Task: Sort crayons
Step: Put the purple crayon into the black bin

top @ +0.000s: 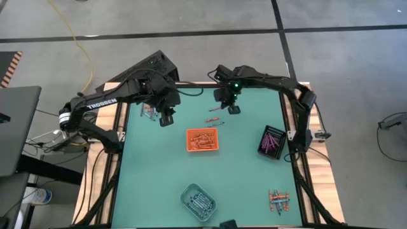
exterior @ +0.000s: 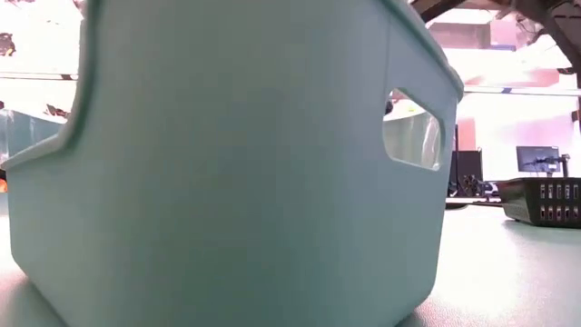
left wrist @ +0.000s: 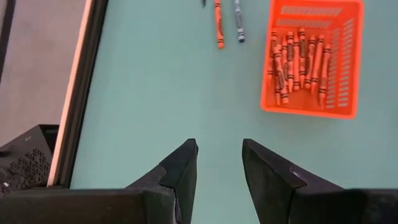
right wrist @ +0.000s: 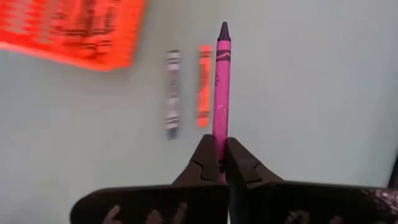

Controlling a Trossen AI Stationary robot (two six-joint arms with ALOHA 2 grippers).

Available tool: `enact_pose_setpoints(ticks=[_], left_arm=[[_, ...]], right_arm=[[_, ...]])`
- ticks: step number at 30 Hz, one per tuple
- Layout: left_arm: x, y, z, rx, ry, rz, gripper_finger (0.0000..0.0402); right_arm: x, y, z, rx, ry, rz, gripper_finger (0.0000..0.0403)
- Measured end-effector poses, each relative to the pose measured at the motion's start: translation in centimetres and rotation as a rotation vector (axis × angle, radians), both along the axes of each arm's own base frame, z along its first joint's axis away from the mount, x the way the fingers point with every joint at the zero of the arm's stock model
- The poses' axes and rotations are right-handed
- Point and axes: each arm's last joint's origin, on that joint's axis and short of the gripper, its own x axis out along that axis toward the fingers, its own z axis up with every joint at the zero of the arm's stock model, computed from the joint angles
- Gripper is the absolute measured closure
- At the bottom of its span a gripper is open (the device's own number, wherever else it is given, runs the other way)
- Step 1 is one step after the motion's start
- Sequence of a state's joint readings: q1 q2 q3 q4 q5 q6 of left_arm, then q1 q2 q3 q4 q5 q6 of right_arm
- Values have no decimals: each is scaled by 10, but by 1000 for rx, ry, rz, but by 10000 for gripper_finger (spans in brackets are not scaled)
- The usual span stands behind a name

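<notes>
Right pincer (right wrist: 221,163) pinching magenta crayon (right wrist: 221,87) | left pincer (left wrist: 217,165) spread | green tabletop (top: 241,172)

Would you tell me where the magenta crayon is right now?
The magenta crayon is clamped in the right gripper, above the far middle of the table, beside a loose orange crayon and grey crayon.

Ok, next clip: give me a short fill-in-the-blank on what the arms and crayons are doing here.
1. The right gripper is shut on a ____ crayon.
2. The left gripper has its jaws ____, holding nothing.
3. The orange tray holds ____ crayons.
4. Beside the held crayon, ____ loose crayons lie on the table.

Missing words: magenta; open; orange; two
</notes>
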State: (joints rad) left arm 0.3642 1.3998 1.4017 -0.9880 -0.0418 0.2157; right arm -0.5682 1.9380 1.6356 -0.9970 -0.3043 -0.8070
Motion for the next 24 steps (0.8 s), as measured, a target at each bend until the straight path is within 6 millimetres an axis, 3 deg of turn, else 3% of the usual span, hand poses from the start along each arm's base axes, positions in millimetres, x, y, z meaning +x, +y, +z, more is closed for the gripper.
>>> enact_pose_setpoints(ticks=[6, 13, 19, 24], left_arm=[[5, -17, -6, -13, 13, -52, 284], [9, -39, -56, -56, 106, -107, 284], [9, -58, -89, -54, 140, -132, 284], [12, -75, -98, -29, 111, -165, 284]], right_arm=[[-15, 39, 37, 20, 59, 16, 402], [-36, 87, 68, 32, 133, 16, 403], [-62, 124, 74, 47, 193, -33, 403], [-89, 148, 64, 49, 235, -98, 403]])
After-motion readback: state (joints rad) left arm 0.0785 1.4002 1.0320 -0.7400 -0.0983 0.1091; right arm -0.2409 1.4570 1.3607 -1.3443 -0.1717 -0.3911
